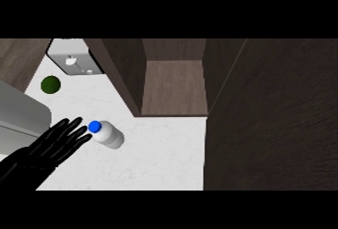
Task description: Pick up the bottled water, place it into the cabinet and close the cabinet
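The bottled water (108,134), white with a blue cap, stands on the white counter (158,152) left of centre. My left hand (56,144) lies just left of the bottle with its fingers straight and spread, fingertips close to the cap; whether they touch it I cannot tell. Behind the bottle stands the dark wooden cabinet (175,87), open, its inside shelf bare. Its open door (271,116) fills the right side of the view. My right hand does not show.
A silver toaster (76,60) stands at the back left of the counter. A dark green round object (51,84) lies in front of it. A grey box-like object stands at the left side.
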Motion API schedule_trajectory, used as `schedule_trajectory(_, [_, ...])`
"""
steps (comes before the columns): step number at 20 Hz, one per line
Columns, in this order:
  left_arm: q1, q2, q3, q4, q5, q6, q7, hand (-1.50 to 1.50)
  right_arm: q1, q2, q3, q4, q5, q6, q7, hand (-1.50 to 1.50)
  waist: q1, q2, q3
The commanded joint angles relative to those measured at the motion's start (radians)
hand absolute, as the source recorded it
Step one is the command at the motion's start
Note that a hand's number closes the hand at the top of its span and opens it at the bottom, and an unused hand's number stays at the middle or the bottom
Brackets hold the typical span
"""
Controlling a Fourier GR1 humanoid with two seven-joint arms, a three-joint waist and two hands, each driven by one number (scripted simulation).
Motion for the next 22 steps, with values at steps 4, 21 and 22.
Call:
schedule_trajectory(4, [0.041,0.07,0.135,0.086,0.141,-0.175,0.019,-1.5,0.07,0.029,0.039,-0.034,0.018,0.007,-0.006,-1.5,0.008,0.0,0.0])
schedule_trajectory(21, [0.001,0.003,0.251,0.22,0.094,-0.271,0.023,-1.5,0.112,0.024,-0.041,0.087,0.005,0.136,-0.155,-1.5,0.008,0.0,0.0])
schedule_trajectory(22, [-0.072,0.004,0.273,0.316,0.063,-0.274,0.005,-1.5,0.235,0.027,-0.006,0.015,0.031,0.171,-0.202,-1.5,-0.001,0.0,0.0])
